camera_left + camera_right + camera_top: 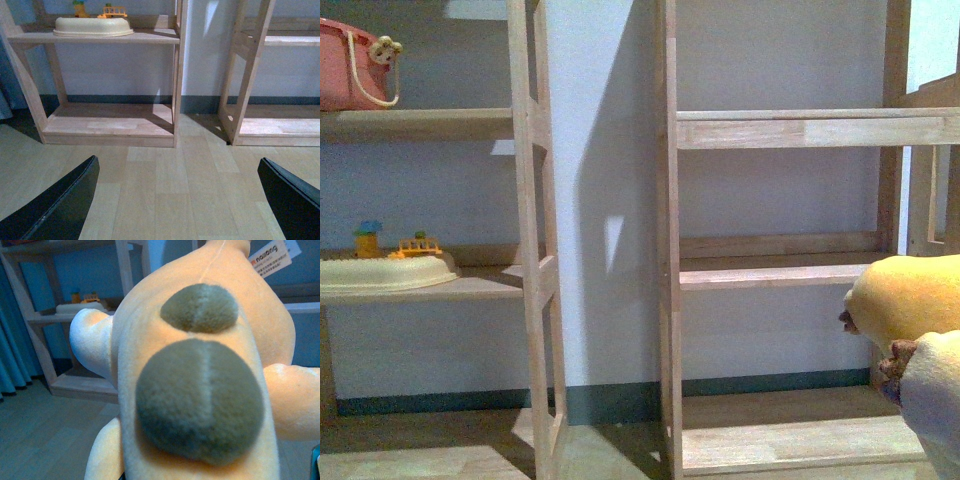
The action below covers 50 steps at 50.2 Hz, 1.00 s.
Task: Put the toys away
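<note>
Soft, light and squashy, the plush toy hangs low before the right-hand shelf unit and wants a deep mid-body pinch; the right tool is holding it, and the left tool gapes empty

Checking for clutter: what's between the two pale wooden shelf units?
Front view: only pale wall and dark skirting lie between the left wooden shelf unit and the right wooden shelf unit; nothing stands there.

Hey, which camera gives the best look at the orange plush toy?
The right wrist view: the plush toy fills the frame, showing two dark round patches, limbs and a tag. The front view catches only part of it at the right edge. The left wrist view shows none.
</note>
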Motion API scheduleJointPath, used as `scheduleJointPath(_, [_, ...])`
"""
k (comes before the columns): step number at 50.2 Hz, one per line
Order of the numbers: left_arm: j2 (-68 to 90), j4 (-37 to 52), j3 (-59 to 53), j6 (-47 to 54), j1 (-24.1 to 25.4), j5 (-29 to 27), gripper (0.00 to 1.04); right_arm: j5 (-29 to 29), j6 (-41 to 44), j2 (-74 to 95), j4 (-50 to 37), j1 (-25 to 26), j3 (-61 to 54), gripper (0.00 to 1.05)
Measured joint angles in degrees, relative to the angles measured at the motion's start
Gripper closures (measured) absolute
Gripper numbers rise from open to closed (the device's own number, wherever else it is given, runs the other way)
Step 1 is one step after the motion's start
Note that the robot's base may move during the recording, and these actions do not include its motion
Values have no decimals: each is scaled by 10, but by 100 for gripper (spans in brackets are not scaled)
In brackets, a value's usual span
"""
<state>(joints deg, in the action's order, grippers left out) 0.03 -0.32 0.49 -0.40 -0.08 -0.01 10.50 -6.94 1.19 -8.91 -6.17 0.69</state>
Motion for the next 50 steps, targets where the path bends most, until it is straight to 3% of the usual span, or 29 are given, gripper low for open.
scheduleJointPath(50, [0,0,0,0,0,0,6,0,0,1,0,0,0,97])
